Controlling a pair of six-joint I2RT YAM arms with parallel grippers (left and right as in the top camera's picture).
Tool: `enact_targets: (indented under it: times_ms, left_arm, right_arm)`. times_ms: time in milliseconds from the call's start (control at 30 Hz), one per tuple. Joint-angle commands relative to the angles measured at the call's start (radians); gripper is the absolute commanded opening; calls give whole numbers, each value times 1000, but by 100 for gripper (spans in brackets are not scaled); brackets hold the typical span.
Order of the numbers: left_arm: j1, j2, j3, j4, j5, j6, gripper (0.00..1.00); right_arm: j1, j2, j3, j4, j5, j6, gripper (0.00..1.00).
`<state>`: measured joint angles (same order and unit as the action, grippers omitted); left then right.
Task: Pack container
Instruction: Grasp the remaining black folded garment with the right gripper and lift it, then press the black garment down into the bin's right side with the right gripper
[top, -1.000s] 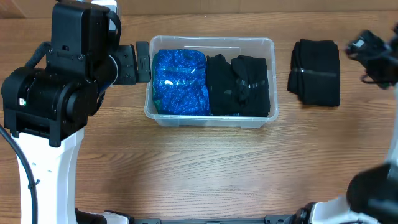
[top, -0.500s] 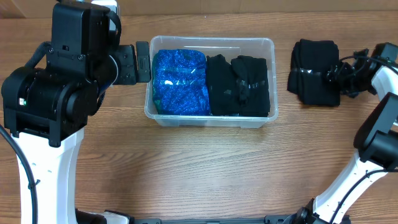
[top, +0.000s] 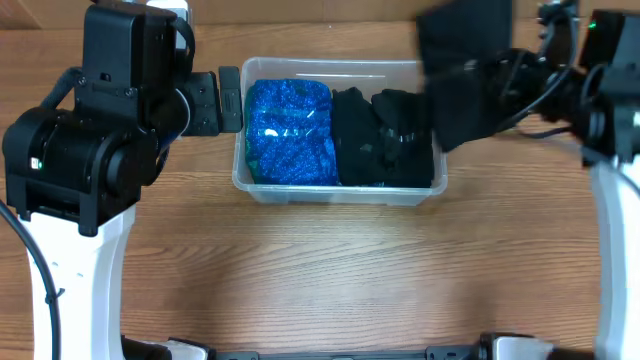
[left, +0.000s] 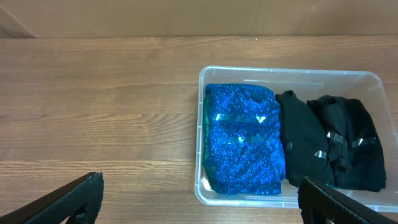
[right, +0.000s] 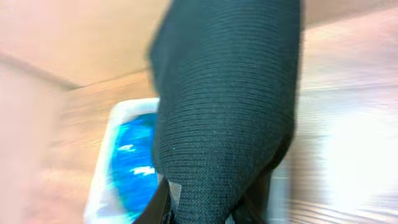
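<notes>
two packs in container (top: 340, 196), blue pack (top: 290, 130), black pack (top: 385, 140), right hand (right: 205, 211) pinching black cloth (top: 462, 70) above, left hand (left: 199, 199) spread

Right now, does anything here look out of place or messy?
Nothing is spilled or damaged. The one oddity: a folded black knit cloth hangs in mid-air over the right end of the container, held by the right jaws, not yet packed inside.
</notes>
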<state>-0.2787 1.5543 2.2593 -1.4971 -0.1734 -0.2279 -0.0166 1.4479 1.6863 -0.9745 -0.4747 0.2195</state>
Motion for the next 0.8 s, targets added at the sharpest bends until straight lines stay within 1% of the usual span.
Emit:
enact_targets:
  times_ms: [0,67,100,133,233,267,300,333,367,400,433,467,500,567,600,633,667,733,767]
  left_arm:
    - [5,-2,1,2,-10,19,100]
    - [5,-2,1,2,-10,19,100]
    - [5,-2,1,2,-10,19,100]
    - [5,-2,1,2,-10,19,100]
    - [5,-2,1,2,-10,19,100]
    - [5,-2,1,2,-10,19,100]
    - [5,-2,1,2,-10,19,100]
    - [5,-2,1,2,-10,19,100]
    - [5,-2,1,2,-10,19,100]
    - [5,-2,1,2,-10,19,100]
    - [5,-2,1,2,-10,19,100]
    - [5,-2,1,2,-10,19,100]
    - [5,-2,1,2,-10,19,100]
    - [5,-2,1,2,-10,19,100]
    - [5,-2,1,2,-10,19,100]
    - [5,-2,1,2,-10,19,100]
    - [5,-2,1,2,-10,19,100]
    - [5,-2,1,2,-10,19,100]
    - [5,-2,1,2,-10,19,100]
  right_arm:
    - [163,21,3,61,-14,204,4]
    - [242,58,2,98,39,334,4]
    - [286,90,2,107,120,412,4]
    - [308,115,2,105,171,445,4]
    - [336,196,-36,97,277,459,4]
    - [336,216,-58,91,318,459,22]
    - [336,253,-84,59,378,450,88]
    - [328,278,-88,17,446,390,92]
    - [318,282,-88,-11,516,354,93]
    - [302,269,-79,-40,590,348,93]
    - [291,254,-67,-55,618,347,94]
    - [279,229,-51,-56,624,317,94]
    - [275,198,-34,-58,624,299,100]
    - [280,151,-28,-35,604,295,100]
    - [292,148,-29,-18,547,295,91]
    - [303,162,-42,3,502,295,74]
    - [318,192,-56,20,487,296,46]
    - [351,303,-90,13,484,308,11]
    - [362,362,-111,16,472,312,9]
